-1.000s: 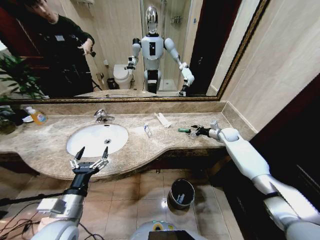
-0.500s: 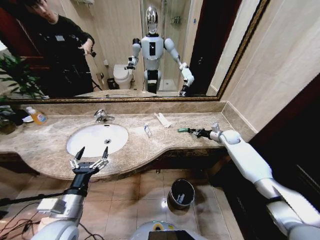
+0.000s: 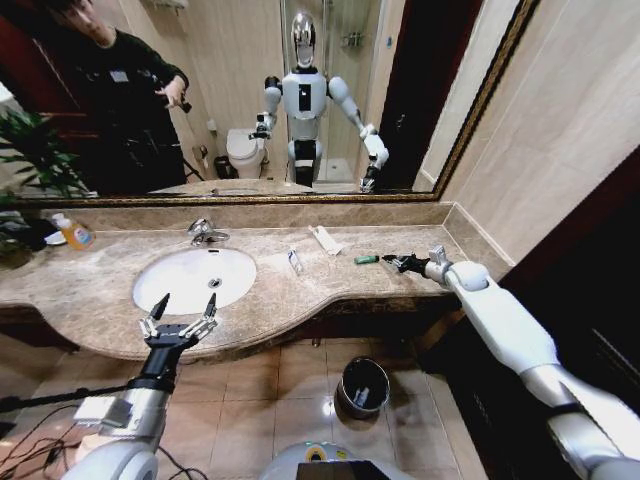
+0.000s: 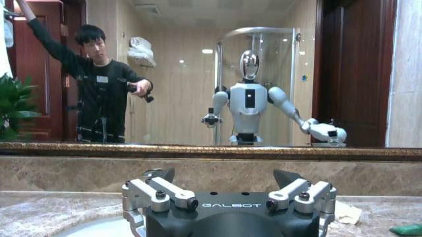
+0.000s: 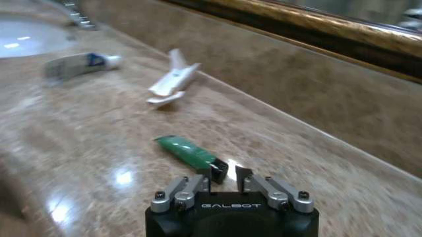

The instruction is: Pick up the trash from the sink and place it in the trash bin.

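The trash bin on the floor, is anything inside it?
Looking down into the trash bin, a small pale scrap lies near the bottom. The dark inner wall shades the rest, so other contents cannot be told.

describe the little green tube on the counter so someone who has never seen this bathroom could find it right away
Start at the white oval sink set in the beige-brown marble countertop and move along the counter toward the robot's right. Past a small white tube and a white flat packet lies the small green tube, just in front of the right gripper. It is the one green scrap among white ones.
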{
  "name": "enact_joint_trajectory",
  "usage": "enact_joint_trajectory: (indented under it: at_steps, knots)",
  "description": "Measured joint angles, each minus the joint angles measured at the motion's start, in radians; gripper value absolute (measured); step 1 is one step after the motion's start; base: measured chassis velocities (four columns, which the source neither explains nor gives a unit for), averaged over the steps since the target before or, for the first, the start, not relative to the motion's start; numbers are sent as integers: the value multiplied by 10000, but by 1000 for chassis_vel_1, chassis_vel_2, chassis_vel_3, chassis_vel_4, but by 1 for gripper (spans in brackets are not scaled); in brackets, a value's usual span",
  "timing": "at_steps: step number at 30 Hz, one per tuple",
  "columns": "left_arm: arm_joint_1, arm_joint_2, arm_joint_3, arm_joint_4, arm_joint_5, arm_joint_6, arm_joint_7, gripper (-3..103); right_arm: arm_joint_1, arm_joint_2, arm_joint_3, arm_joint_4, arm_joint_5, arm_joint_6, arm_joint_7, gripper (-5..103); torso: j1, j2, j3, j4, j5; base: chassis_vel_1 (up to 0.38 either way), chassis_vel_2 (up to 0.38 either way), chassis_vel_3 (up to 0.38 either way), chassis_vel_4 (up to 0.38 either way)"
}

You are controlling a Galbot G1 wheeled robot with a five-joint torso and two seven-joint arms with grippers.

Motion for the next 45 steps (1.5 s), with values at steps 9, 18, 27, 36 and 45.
enact_joint_trajectory:
  at_steps: [9, 18, 27, 36, 45]
  knots:
    - [0, 0, 0, 0, 0, 0, 0, 100, 1055, 337, -761, -799, -620, 365, -758, 57, 1, 0, 0, 1, 0, 0, 0, 0, 0]
    - [0, 0, 0, 0, 0, 0, 0, 100, 1488, 543, -1017, -1411, -1002, 367, -815, 80, 1, 0, 0, 1, 0, 0, 0, 0, 0]
    - [0, 0, 0, 0, 0, 0, 0, 100, 1392, 458, -1012, -1439, -1080, 374, -1005, 61, 1, 0, 0, 1, 1, 0, 0, 0, 0]
    - [0, 0, 0, 0, 0, 0, 0, 100, 1215, 339, -950, -1336, -1020, 348, -1006, 34, 0, 0, 0, 1, -1, 0, 0, 0, 0]
    - [0, 0, 0, 0, 0, 0, 0, 100, 889, 158, -886, -900, -860, 292, -943, 20, 1, 0, 0, 2, 3, 0, 0, 0, 0]
